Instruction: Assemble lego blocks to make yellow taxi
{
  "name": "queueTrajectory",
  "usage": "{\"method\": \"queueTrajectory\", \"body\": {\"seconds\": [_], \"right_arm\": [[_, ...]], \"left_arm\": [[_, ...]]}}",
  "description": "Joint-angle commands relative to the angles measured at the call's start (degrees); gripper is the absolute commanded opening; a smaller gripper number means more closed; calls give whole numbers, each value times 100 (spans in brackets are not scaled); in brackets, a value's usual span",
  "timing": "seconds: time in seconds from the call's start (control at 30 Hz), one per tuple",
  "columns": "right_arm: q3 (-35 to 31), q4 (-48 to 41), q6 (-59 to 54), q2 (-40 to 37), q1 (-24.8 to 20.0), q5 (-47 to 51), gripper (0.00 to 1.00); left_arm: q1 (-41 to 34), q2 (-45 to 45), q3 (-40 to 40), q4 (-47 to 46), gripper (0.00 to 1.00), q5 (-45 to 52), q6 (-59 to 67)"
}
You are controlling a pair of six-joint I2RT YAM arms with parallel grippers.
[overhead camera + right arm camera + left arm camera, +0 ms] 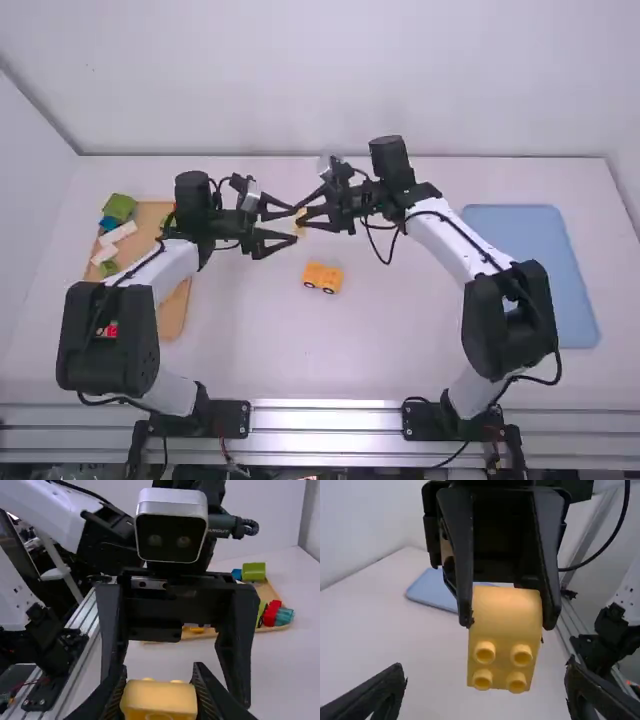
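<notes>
My left gripper (292, 225) is open in the high view, its fingertips either side of a yellow block (300, 223). From the other side my right gripper (304, 217) is shut on that block. In the left wrist view my left gripper (485, 669) stands wide, and the yellow block (505, 625) shows four round studs turned towards it. The right wrist view has my right gripper (160, 672) clamped on the yellow block (159, 697). A yellow taxi body (323, 277) with dark wheels sits on the table below the grippers.
A wooden tray (176, 308) lies at the left with green, blue, white and red blocks, partly behind the left arm. At the right is a blue tray (535, 240), partly behind the right arm.
</notes>
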Motion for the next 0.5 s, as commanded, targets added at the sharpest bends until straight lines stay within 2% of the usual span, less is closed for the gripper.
{"method": "queueTrajectory", "body": {"seconds": [0.0, 0.13, 0.47], "right_arm": [[197, 22, 2, -68, 0, -157, 9], [197, 11, 7, -68, 72, -42, 7], [192, 7, 11, -68, 96, 120, 6]], "left_arm": [[-33, 37, 35, 2, 81, 83, 107], [-188, 37, 42, 42, 78, 57, 111], [-212, 37, 39, 221, 59, 63, 105]]}}
